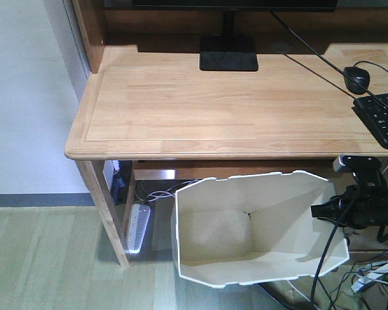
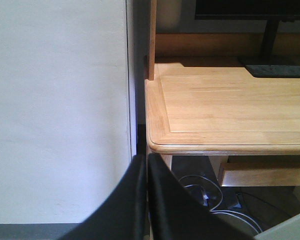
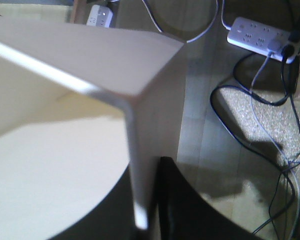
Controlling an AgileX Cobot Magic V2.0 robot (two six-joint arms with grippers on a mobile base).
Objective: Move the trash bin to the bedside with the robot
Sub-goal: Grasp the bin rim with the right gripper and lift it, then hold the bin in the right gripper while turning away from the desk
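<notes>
The bin (image 1: 213, 236) is held up off the floor (image 1: 45, 258), tilted, in front of the desk (image 1: 200, 110). It is open and empty. It looks like thin white plastic, so it is probably light and smooth, and its walls may bend a little under pressure. The rim is the natural place to take it, near a corner fold, where it looks stiffest.

The right gripper (image 3: 144, 167) pinches the right wall at the rim, one finger inside and one outside. A light bin should carry easily, but it may swing. The left gripper (image 2: 146, 160) is pressed together and holds nothing.

Cables (image 3: 270, 130) lie on the floor below the bin. The bed is not in view.
</notes>
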